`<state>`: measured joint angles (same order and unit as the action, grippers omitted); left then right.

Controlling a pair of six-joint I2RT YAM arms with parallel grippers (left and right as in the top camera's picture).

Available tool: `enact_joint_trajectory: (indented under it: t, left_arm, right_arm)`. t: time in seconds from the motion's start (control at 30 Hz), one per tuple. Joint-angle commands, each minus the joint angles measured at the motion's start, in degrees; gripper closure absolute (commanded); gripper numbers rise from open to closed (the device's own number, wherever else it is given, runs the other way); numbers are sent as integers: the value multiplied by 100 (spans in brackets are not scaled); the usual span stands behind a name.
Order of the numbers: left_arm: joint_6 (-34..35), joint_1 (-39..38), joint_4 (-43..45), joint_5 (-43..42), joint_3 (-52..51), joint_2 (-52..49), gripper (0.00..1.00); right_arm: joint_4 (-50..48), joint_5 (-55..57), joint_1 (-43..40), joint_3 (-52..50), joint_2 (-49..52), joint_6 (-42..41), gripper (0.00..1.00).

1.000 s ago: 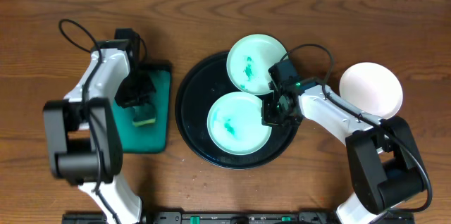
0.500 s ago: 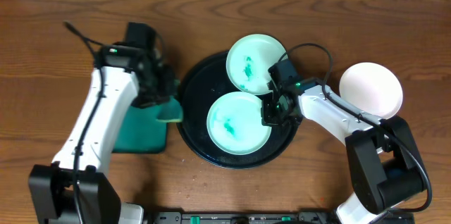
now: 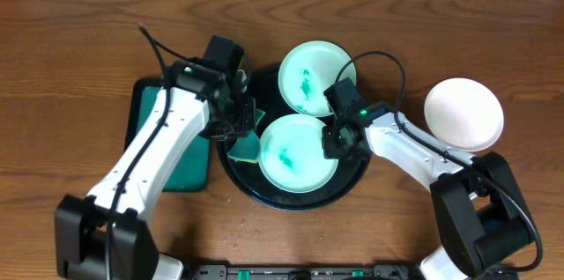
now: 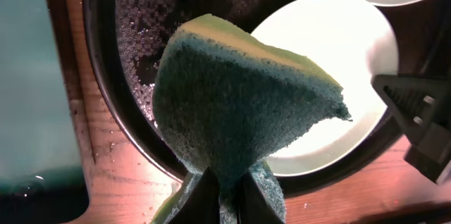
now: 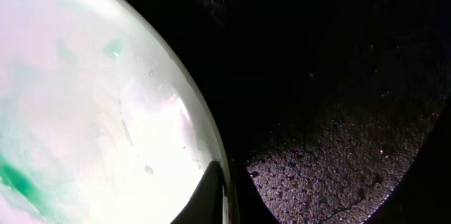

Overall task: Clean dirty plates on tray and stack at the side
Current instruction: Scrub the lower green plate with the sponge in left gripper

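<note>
Two mint green plates with green smears lie on the black tray (image 3: 231, 158): one at the front (image 3: 298, 152), one at the back (image 3: 315, 79). A clean white plate (image 3: 463, 114) sits on the table at the right. My left gripper (image 3: 240, 133) is shut on a green and yellow sponge (image 4: 239, 108) and holds it over the tray's left side, beside the front plate (image 4: 338, 62). My right gripper (image 3: 336, 142) is shut on the right rim of the front plate (image 5: 91, 125).
A rectangular teal tray (image 3: 181, 161) lies on the table left of the black tray, partly under my left arm. The wet black tray floor (image 5: 338, 97) shows in the right wrist view.
My left arm has lifted the sponge from the teal tray and carried it right, over the black tray's left side. My right gripper stays on the front plate's rim.
</note>
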<state>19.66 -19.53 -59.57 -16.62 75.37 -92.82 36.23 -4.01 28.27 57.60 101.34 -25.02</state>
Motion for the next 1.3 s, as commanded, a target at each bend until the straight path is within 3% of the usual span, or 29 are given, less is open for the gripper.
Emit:
enact_joint_trajectory:
  t: [0.0,0.17,0.43,0.6,0.8,0.9,1.1,1.27]
  left_arm:
    - [66,-149,107,-98,22,-271,93]
    - [144,-413,411,-332,22,-557,93]
    - [358,-660,874,-435,22,-946,93]
    - [468,-660,935,184,20,-1462,93]
    - [1073,-660,938,935,22,-2286,93]
    - [977,-695,953,470,22,-2518,93]
    - [-2,-1139,1285,-1558,22,-2542,93]
    - [-11,-1646,1631,-2059,22,-2542,93]
  right_arm:
    - [33,-234,26,-98,4,-83,99]
    - [20,-944,26,-98,4,-933,99]
    - [28,-1147,28,-98,2,-1084,98]
    - [22,-1145,28,-98,2,-1005,98]
    - [26,-1150,28,-98,2,-953,98]
    - [66,-1150,28,-98,2,-855,98]
    - [70,-1152,28,-98,2,-813,99]
    - [81,-1152,28,-98,2,-815,98]
